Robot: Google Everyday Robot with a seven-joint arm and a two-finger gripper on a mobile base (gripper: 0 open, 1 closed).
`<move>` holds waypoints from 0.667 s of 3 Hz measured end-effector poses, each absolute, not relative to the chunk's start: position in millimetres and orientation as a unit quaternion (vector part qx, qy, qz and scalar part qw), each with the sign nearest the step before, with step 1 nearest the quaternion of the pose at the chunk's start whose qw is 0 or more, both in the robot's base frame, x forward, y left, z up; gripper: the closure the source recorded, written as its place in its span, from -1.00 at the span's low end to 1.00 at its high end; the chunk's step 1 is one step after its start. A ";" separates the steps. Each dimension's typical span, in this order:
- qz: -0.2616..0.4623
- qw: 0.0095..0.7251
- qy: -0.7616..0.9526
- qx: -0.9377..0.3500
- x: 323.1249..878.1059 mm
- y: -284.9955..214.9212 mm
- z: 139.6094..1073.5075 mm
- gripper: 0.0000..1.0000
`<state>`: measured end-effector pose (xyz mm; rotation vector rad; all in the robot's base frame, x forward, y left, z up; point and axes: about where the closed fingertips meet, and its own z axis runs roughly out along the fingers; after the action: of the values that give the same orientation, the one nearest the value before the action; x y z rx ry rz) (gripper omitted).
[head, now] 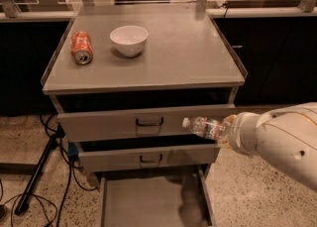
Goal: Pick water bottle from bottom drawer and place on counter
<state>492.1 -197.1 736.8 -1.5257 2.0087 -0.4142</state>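
Note:
The water bottle [205, 127] is a small clear bottle with a white cap pointing left. It is held level in the air, in front of the upper drawer front. My gripper [227, 131] is shut on its base end, at the tip of the white arm coming in from the right. The bottom drawer [148, 203] is pulled open below, its grey floor bare. The counter [183, 52] is the grey top of the cabinet, above and behind the bottle.
An orange soda can [81, 47] lies on its side at the counter's left. A white bowl [129, 39] stands near it. Two drawer fronts with black handles [149, 121] face me. Cables and a dark stand leg [37, 171] lie on the floor at left.

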 end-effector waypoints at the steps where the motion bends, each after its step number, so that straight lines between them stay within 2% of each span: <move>1: -0.160 0.291 0.750 -0.571 491.5 -197.1 743.1 1.00; 2: -0.159 0.299 0.759 -0.557 494.6 -202.5 754.8 1.00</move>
<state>494.6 -202.5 754.8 -1.4785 2.0157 -0.4226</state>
